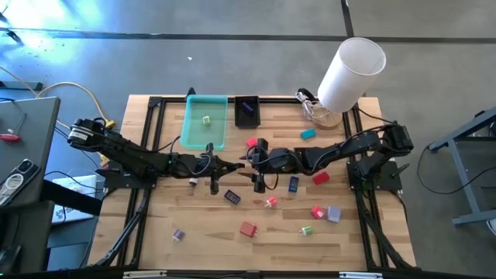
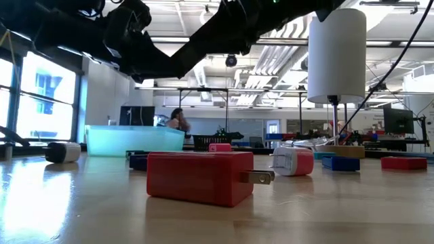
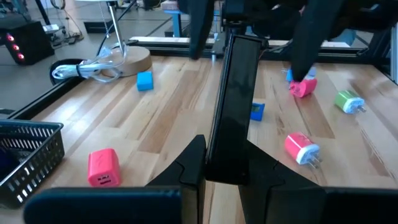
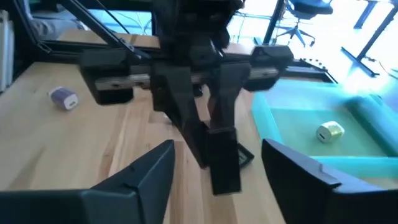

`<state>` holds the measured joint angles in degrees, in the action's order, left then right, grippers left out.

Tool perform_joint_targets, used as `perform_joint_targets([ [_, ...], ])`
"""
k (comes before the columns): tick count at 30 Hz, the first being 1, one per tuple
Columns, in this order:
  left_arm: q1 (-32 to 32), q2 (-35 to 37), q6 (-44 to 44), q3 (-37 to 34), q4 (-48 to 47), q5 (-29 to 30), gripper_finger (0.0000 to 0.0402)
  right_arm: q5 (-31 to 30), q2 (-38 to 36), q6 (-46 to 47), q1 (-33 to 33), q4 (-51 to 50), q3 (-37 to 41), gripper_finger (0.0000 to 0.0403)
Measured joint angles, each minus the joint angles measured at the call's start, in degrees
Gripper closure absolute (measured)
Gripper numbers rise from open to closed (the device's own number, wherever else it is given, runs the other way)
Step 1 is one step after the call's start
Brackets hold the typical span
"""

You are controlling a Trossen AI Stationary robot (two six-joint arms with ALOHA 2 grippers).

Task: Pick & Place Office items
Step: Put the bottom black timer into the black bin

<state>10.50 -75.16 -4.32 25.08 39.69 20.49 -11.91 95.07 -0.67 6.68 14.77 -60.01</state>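
Note:
My left gripper (image 1: 235, 164) (image 3: 225, 148) is at the table's middle, shut on a flat black bar (image 3: 235, 93) that sticks out toward the right arm. My right gripper (image 1: 250, 161) (image 4: 217, 152) faces it, open. Its fingers (image 4: 152, 171) stand on either side of the bar's free end (image 4: 224, 168), apart from it. The other office items lie on the wood: a red block (image 1: 248, 229), green (image 1: 307, 230), blue (image 1: 294, 184), teal (image 1: 308, 133), pink (image 3: 102, 167) and purple (image 1: 178, 234) pieces. A small yellowish piece (image 4: 330, 131) lies in the teal tray (image 1: 195, 132). My left gripper pinches the black bar between its two fingers at the end nearest to it (image 3: 222, 163). The bar stands on edge in the hold, runs on along the fingers toward the table's right, and is lifted clear of the table.
A black mesh basket (image 1: 246, 111) stands beside the tray at the far edge. The big white cylinder (image 1: 350, 71) rises on a stand at the far right corner, with a coiled cable (image 3: 93, 67) at its base. The near left part of the table holds few pieces.

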Motion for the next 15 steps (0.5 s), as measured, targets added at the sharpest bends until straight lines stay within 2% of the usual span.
perform_joint_targets([
  [8,0.0,0.0,-1.8,0.0,1.4,0.0,0.0351,0.1,0.0,-1.1,-0.1,1.0,0.0,0.0263],
  [15,0.0,0.0,-2.0,0.0,2.8,0.0,0.0351,0.1,0.0,-1.1,-0.1,1.0,0.0,0.0302],
])
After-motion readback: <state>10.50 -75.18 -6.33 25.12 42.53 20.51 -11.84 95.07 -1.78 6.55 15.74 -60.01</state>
